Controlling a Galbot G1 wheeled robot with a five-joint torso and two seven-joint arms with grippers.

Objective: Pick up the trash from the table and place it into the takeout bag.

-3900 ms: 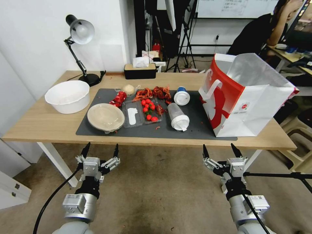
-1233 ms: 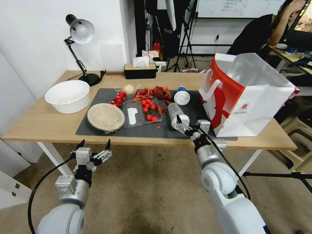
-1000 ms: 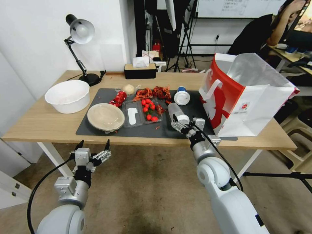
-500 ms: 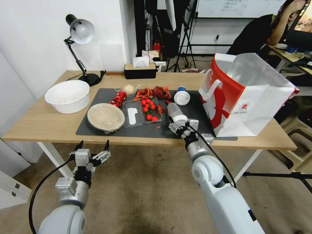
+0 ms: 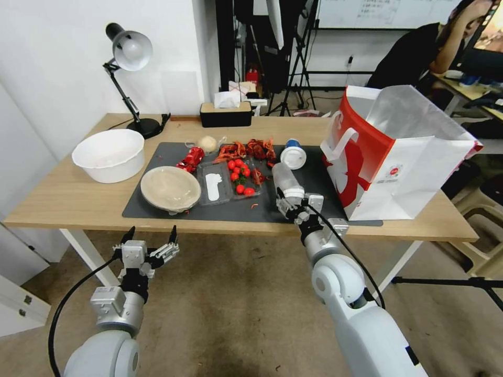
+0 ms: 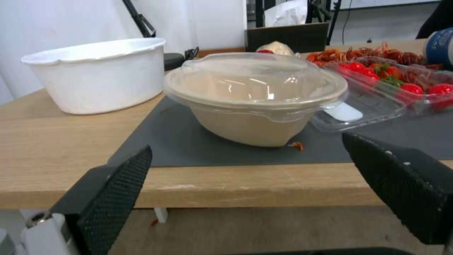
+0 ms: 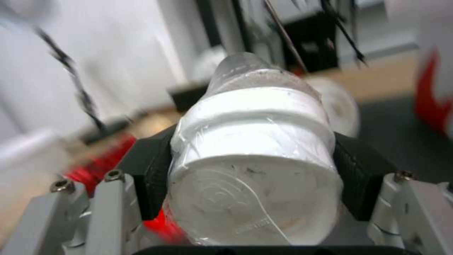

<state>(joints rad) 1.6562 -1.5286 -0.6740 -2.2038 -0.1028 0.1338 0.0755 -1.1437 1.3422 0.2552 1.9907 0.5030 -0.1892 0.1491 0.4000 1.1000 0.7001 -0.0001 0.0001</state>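
Observation:
A translucent plastic cup (image 5: pixel 285 180) with a white lid is held just above the dark grey mat (image 5: pixel 157 212), lid toward me. My right gripper (image 5: pixel 293 203) is shut on its lid end; in the right wrist view the black pads (image 7: pixel 148 173) press both sides of the cup (image 7: pixel 254 141). A second cup (image 5: pixel 292 156) lies on its side behind it. The beige lidded bowl (image 5: pixel 170 187), red wrapper (image 5: pixel 191 158) and beige wad (image 5: pixel 208 143) rest on the mat. The takeout bag (image 5: pixel 398 157) stands open at the table's right. My left gripper (image 5: pixel 149 245) hangs open in front of the table (image 5: pixel 63 199) edge, facing the bowl (image 6: pixel 254 102).
A white tub (image 5: pixel 110 154) sits at the left, with a desk lamp (image 5: pixel 128 52) and a black tissue box (image 5: pixel 225 114) behind. A clear tray of cherry tomatoes (image 5: pixel 238 178) and red crayfish shells (image 5: pixel 246 150) lie mid-mat. Bare wood runs along the front edge.
My right arm reached in over the front edge and shut on the lying cup's lid end; the cup has shifted slightly. The left arm shifted a little.

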